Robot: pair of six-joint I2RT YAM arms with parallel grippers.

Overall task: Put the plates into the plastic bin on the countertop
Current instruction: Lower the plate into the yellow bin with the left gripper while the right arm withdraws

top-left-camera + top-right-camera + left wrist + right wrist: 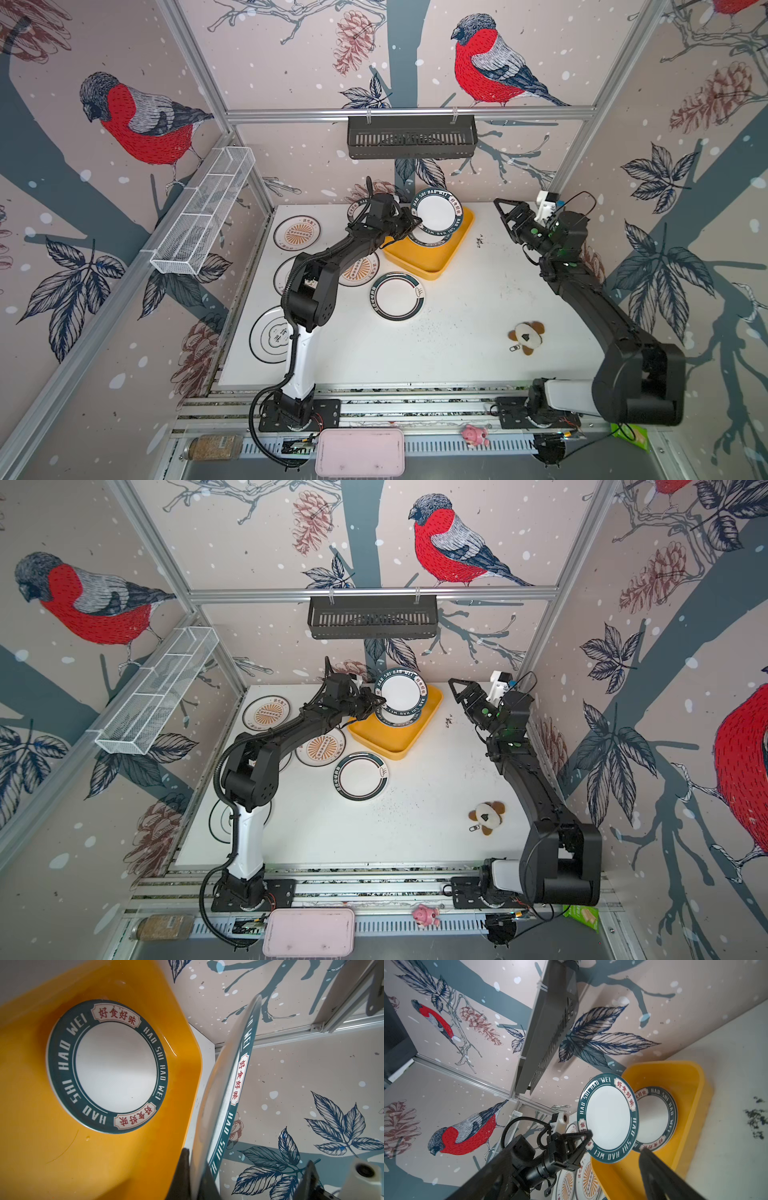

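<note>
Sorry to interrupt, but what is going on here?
The left arm's jaws are shut on the rim of a green-rimmed plate, held tilted above the yellow bin, where another green-rimmed plate already lies. The right arm's jaws stand open and empty, off to the side. Several other plates wait on the countertop.

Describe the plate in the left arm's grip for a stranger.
Find the yellow bin at the back of the white table. Above it, the left end effector pinches a green-rimmed plate by its edge. Unlike its twin lying flat in the bin, it is tilted.
</note>
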